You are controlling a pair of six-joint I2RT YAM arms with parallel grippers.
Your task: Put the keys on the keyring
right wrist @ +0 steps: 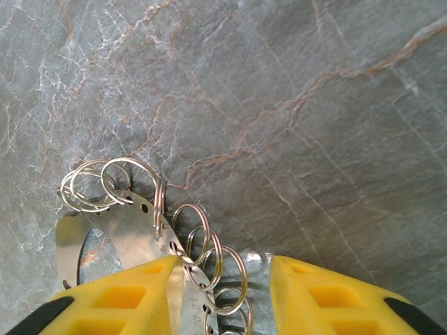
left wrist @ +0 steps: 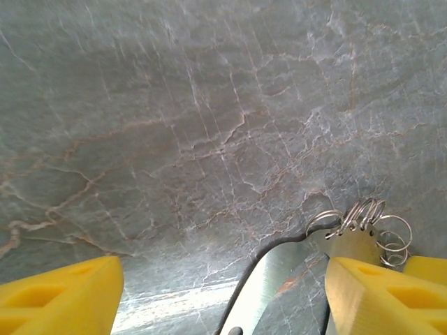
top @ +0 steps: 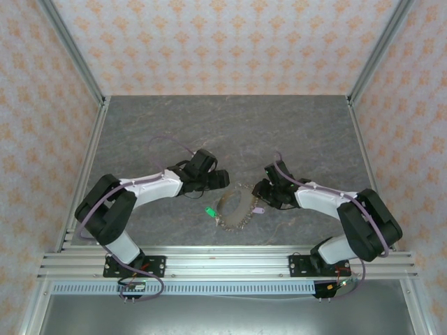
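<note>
Checking in on the feeds. The grey marbled table (top: 279, 125) has both arms bent in toward the middle, left arm (top: 140, 192) and right arm (top: 335, 202), and the keyring (top: 232, 225) is lying on the table between them, a bit nearer the base side. Up close it's a flat shiny metal oval loop with a row of little holes along the rim. The left gripper (left wrist: 223, 272) has its yellow fingers wide apart. One end of the loop sits just in front of its right-hand finger, and I can't say if they touch. The right gripper (right wrist: 227, 262) has a narrower gap with the loop's rim lying right in it, up against one finger. I honestly can't tell from my screen whether it's pinching the rim or just straddling it. A bunch of small split rings (right wrist: 160, 199) hang through the holes, and the tiny green tag (top: 208, 211) sits at the loop's left side.
</note>
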